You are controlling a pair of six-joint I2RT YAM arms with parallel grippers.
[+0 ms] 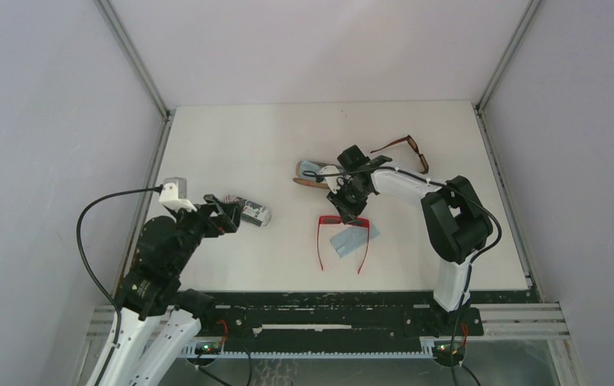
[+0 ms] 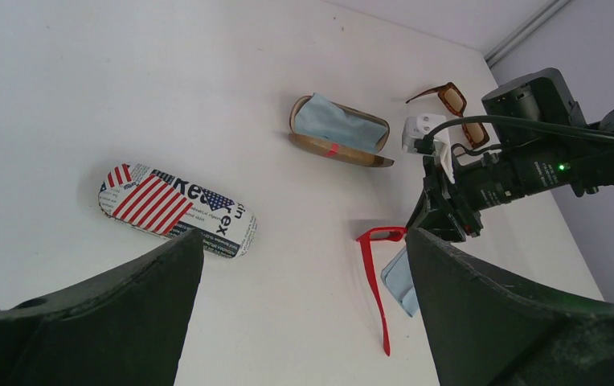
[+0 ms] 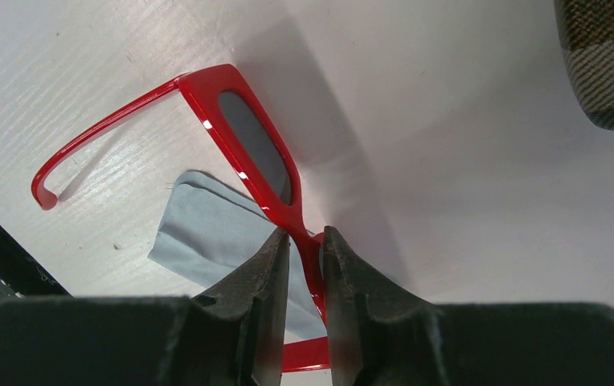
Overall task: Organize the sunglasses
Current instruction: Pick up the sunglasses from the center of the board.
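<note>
My right pincer (image 3: 306, 235) pinches the bridge of the bright red plastic sunglasses (image 3: 249, 143), mid-frame on the white bench (image 1: 231, 153). The slim brown-framed sunglasses (image 1: 411, 149) lie upper right. My left pincer (image 2: 304, 241) is spread.

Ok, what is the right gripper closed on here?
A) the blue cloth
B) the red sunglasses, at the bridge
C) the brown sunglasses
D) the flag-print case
B: in the right wrist view, the right gripper has its two fingers pinched on either side of the bridge of the red sunglasses.
</note>
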